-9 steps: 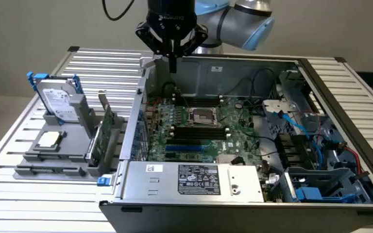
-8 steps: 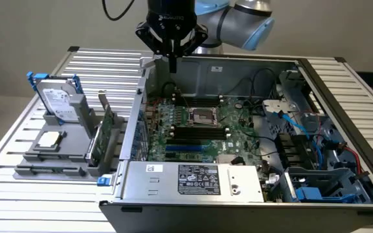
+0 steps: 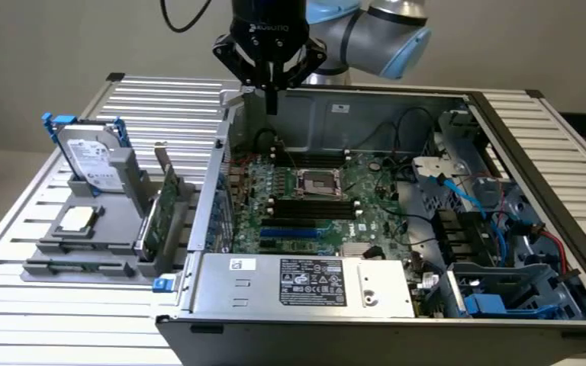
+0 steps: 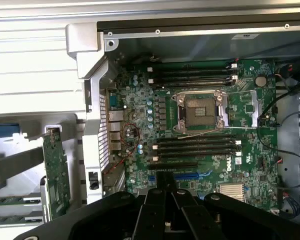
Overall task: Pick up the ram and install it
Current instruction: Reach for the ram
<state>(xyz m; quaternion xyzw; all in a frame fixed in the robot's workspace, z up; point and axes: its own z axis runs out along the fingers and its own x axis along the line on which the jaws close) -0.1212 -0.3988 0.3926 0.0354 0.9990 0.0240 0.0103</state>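
Closest to the exterior camera sat a silver power-supply box [image 3: 304, 280], filling the near corner of the open computer case [image 3: 537, 122], which stood on a slatted metal desk [image 3: 171, 99]. Beyond it the green motherboard [image 3: 313, 210] lay flat on the case floor, with its square processor socket [image 3: 320, 181] in the middle and rows of long black memory slots [image 4: 197, 147] on either side of the socket.

Above the far wall of the case, toward the exterior view's left, hung the black claw [image 3: 271, 103]. Its fingers [image 4: 157, 200] were pinched together, and nothing could be seen between them. In the wrist view they pointed down over the motherboard's blue and black slots.

The ram [image 3: 74, 266] lay flat in the low front part of a grey fixture [image 3: 120, 248] near the desk's edge at the exterior view's left, outside the case and well apart from the claw. On the same fixture a hard drive [image 3: 89, 160] in a blue bracket stood upright at the back. A small square chip [image 3: 77, 219] rested in the middle, and a broad green expansion card [image 3: 164, 210] stood on edge just beside the case wall.
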